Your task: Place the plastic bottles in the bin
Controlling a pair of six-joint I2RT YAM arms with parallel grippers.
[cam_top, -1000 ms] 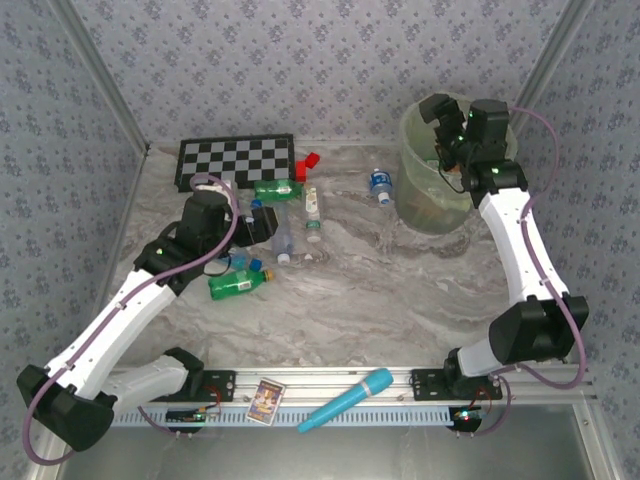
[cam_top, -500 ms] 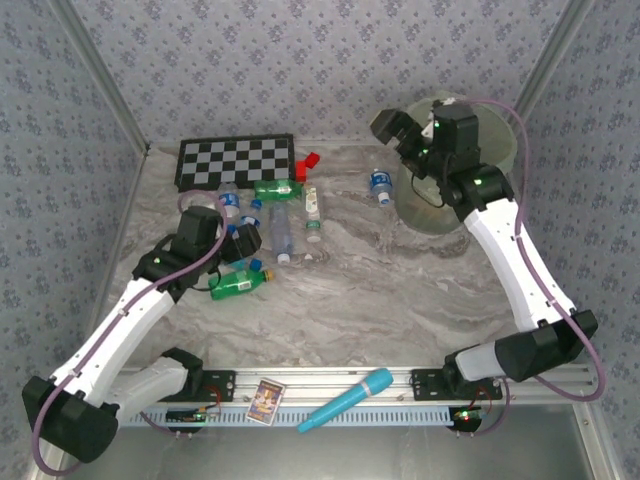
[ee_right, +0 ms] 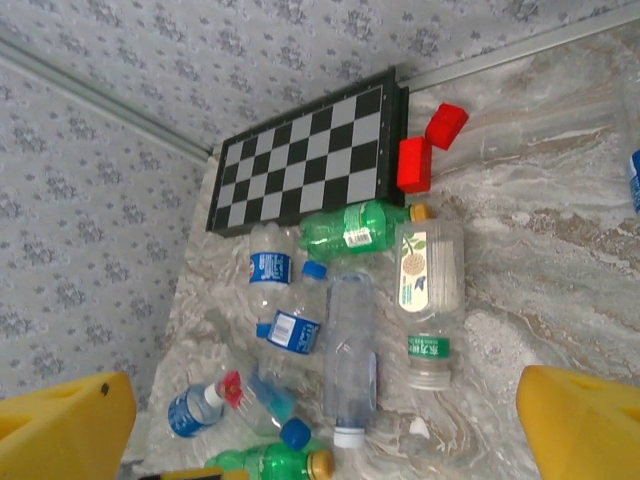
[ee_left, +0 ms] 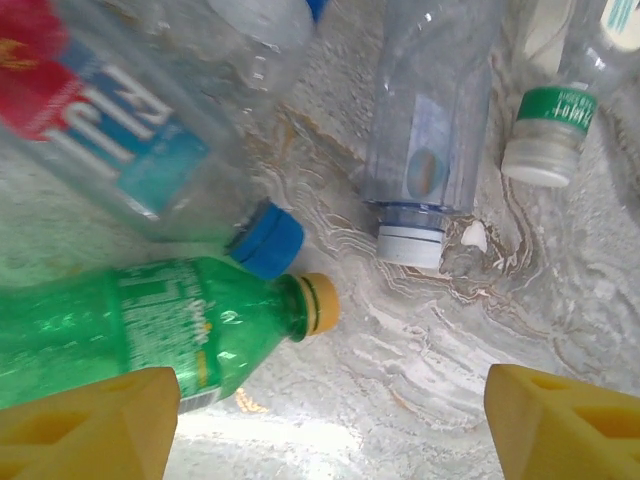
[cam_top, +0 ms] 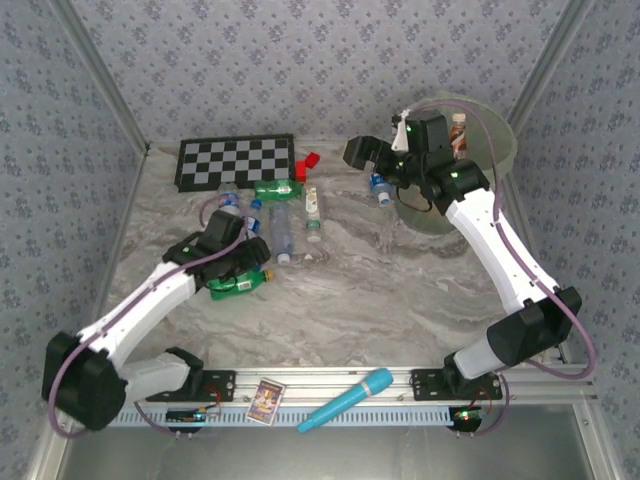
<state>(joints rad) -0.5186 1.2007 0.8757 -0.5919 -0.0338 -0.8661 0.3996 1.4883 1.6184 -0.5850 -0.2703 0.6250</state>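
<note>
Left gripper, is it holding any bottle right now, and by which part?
Nothing is held. The left gripper is open, and the green bottle lies beside one finger, not clamped.

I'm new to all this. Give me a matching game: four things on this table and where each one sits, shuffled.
Things:
1. chessboard
2. bin
3. toy microphone
4. red blocks

Places:
A. near edge, about the middle
B. just right of the chessboard
C. far side, on the left
D. far right corner

Pairs: 1-C, 2-D, 3-A, 4-B
</note>
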